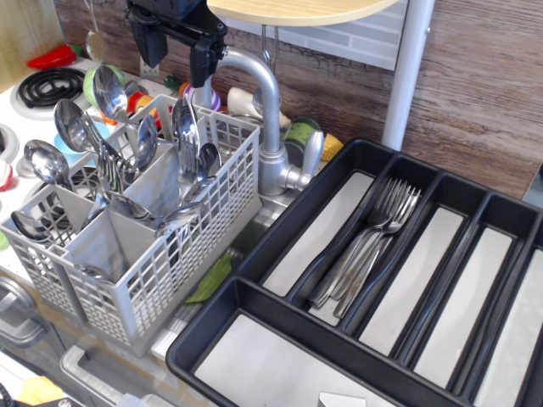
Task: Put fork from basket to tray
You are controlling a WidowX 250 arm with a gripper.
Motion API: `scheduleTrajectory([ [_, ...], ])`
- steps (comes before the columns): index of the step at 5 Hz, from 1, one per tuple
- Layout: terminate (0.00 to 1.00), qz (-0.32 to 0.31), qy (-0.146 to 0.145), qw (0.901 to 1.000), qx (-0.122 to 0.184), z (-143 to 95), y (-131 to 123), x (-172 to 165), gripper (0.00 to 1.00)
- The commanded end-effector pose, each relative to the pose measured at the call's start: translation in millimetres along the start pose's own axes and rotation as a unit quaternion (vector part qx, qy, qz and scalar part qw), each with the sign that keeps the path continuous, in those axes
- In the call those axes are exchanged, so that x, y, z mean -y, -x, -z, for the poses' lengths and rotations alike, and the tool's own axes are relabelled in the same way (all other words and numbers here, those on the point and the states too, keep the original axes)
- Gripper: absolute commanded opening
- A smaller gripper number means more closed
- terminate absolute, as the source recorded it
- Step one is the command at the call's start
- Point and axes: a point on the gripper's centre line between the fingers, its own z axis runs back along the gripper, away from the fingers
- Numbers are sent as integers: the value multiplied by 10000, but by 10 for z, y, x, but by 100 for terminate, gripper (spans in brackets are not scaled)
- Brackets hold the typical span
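The light grey grid basket [170, 263] stands at the left, with several steel spoons [110, 89] upright in its compartments. I cannot make out a fork among them. The large black tray [280, 246] lies at the right. Several steel forks [373, 246] lie together in its second long compartment, tines pointing to the far side. My black gripper [176, 55] hangs at the top left, above the far side of the basket. Its two fingers [204, 64] stand apart and nothing shows between them.
A steel faucet [267, 119] rises between the basket and the tray, right beside my gripper. A white pole [409, 76] and a round wooden shelf [297, 10] stand behind the tray. A toy stove burner [47, 85] and toy vegetables lie at the far left.
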Motion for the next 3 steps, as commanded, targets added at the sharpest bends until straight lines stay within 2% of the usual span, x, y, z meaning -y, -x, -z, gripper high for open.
scheduleTrajectory([
  [1, 0, 0, 0, 10000, 0, 0, 0, 0, 100],
  [2, 0, -195, -45, 9994, 278, 102, -14, 32, 100],
  [3, 0, -365, 14, 9987, 364, 187, 22, 24, 100],
])
